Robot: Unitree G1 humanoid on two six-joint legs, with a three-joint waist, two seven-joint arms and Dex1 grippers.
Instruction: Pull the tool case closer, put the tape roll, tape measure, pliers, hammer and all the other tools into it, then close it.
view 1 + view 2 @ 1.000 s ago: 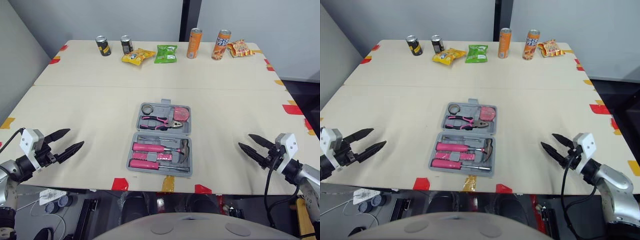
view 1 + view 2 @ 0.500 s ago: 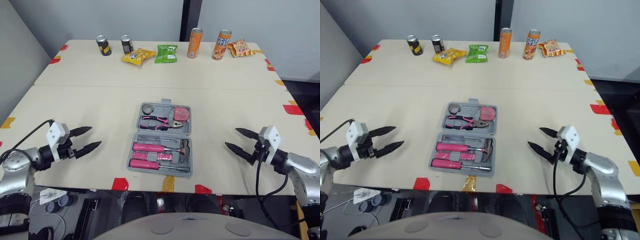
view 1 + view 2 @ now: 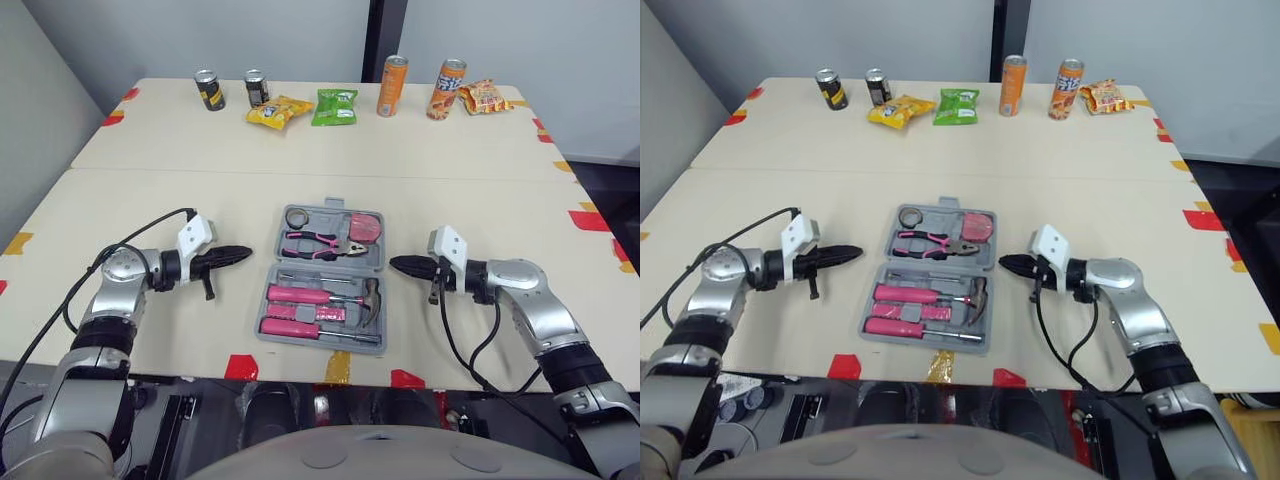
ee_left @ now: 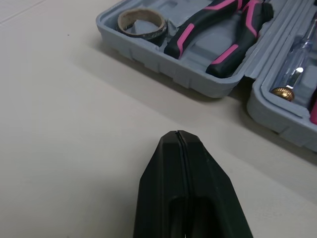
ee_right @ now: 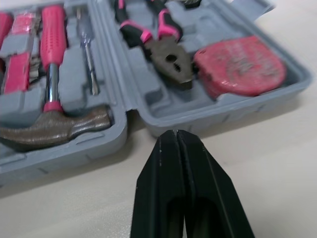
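Note:
An open grey tool case [image 3: 326, 280] lies near the table's front middle. Its far half holds a tape roll [image 3: 295, 217], pink-and-black pliers [image 3: 322, 242] and a pink tape measure [image 3: 364, 227]. Its near half holds a pink-handled hammer [image 3: 325, 296], a thin screwdriver [image 5: 88, 69] and other pink-handled tools [image 3: 300, 328]. My left gripper [image 3: 244, 254] is shut and empty, its tip a short way left of the case. My right gripper [image 3: 396, 264] is shut and empty, its tip just right of the case at the hinge line [image 5: 132, 110].
Along the far edge stand two dark cans [image 3: 207, 89], a yellow snack bag [image 3: 276, 111], a green snack bag [image 3: 333, 105], two orange cans [image 3: 391, 85] and another snack bag [image 3: 483, 96]. Red and yellow tape marks [image 3: 336, 369] line the table's front edge.
Both arms have swung inward from the table's outer front corners to either side of the case. Both grippers have gone from wide open to shut.

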